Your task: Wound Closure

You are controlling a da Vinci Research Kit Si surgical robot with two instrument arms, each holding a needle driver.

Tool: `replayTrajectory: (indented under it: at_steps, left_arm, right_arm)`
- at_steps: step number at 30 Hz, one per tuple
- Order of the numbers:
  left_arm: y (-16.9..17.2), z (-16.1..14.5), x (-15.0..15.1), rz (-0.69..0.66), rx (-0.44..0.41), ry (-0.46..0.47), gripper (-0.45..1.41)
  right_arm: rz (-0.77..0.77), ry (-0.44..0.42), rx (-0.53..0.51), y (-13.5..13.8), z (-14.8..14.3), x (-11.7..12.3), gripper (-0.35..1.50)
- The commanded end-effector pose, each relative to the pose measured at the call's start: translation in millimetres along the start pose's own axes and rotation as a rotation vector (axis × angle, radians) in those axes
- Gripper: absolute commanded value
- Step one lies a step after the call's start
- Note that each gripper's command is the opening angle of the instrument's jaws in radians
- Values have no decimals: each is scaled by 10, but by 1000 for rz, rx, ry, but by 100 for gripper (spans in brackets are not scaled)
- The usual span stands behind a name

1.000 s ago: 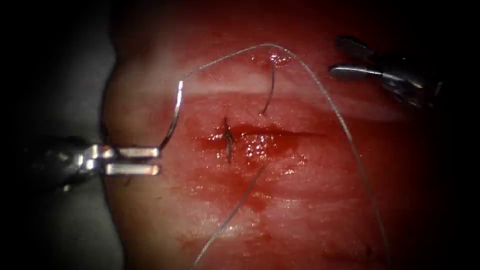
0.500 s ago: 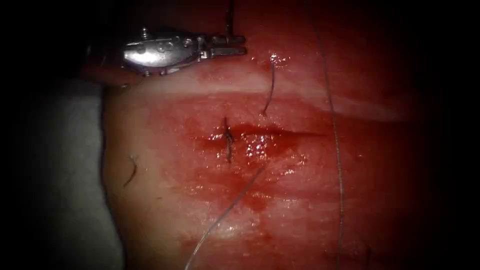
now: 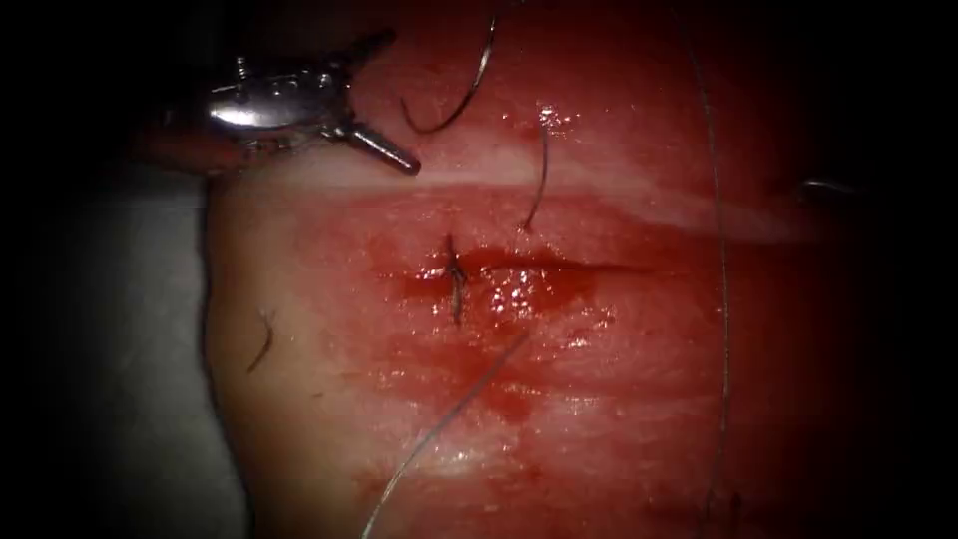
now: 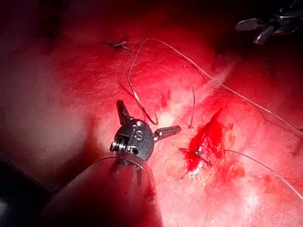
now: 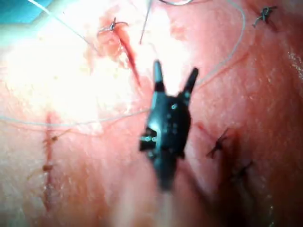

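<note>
In the endoscope view, the left tool [image 3: 374, 100] is seen at about ten o'clock with its jaws spread wide and nothing held between them. The needle [image 3: 461, 95] lies free just beside it at about eleven o'clock, out of the tissue [image 3: 619, 399], well above the cut [image 3: 539, 268]. One knotted stitch [image 3: 455, 279] crosses the left end of the cut; the rest of the cut toward three o'clock is judged still open, so the closure appears only begun. The thread [image 3: 720, 299] is seen running down the right side toward five o'clock, and a second strand crosses toward six o'clock. A cut end [image 3: 539, 180] stands just above the cut. No containers are seen. In the left wrist view, the left tool [image 4: 144, 123] is shown with jaws wide apart and empty, the needle [image 4: 137, 92] curving just beside them on the tissue surface, and the stitch [image 4: 199, 153] at the end of the cut [image 4: 208, 139]. In the right wrist view, the right tool [image 5: 173, 78] is shown with jaws parted and empty above the tissue, thread [image 5: 227, 56] passing behind.
</note>
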Motion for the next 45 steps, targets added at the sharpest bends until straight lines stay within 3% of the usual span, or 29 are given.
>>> replayTrajectory:
  at_steps: [1, 4, 5, 9, 12, 16, 21, 23, 24, 35, 43, 44, 45]
  left_arm:
    - [0, -13, 0, 28, 36, -32, 134]
    - [4, -31, 1, 53, 57, -46, 126]
    - [18, -36, -4, 56, 13, -26, 114]
    - [60, -35, -19, 84, -99, 39, 97]
    - [99, -31, -35, 66, -179, 73, 68]
    - [162, -30, -42, 399, -284, 146, 50]
    - [205, -34, -48, 658, -331, 226, 52]
    - [222, -37, -49, 756, -388, 310, 63]
    - [228, -39, -48, 787, -400, 362, 79]
    - [285, -36, -52, 935, -517, 454, 122]
    - [299, -35, -46, 970, -566, 487, 119]
    - [299, -36, -46, 972, -564, 487, 112]
    - [294, -36, -46, 975, -572, 491, 68]
  right_arm:
    - [7, -1, 7, -9, 3, -11, 128]
    - [7, -1, 6, -9, 3, -10, 128]
    - [6, 1, 12, -9, 4, -10, 128]
    - [6, 3, 19, -11, 3, -11, 128]
    - [5, 4, 21, -13, 2, -12, 128]
    - [5, 6, 25, -13, 2, -12, 128]
    - [2, 9, 32, -15, 1, -15, 128]
    - [0, 10, 32, -14, 1, -17, 128]
    - [4, 10, 32, -14, 1, -19, 128]
    - [15, 15, 40, -14, 1, -26, 126]
    - [18, 17, 41, -16, 3, -28, 126]
    - [18, 18, 43, -17, 4, -28, 126]
    - [17, 21, 48, -18, 6, -29, 126]
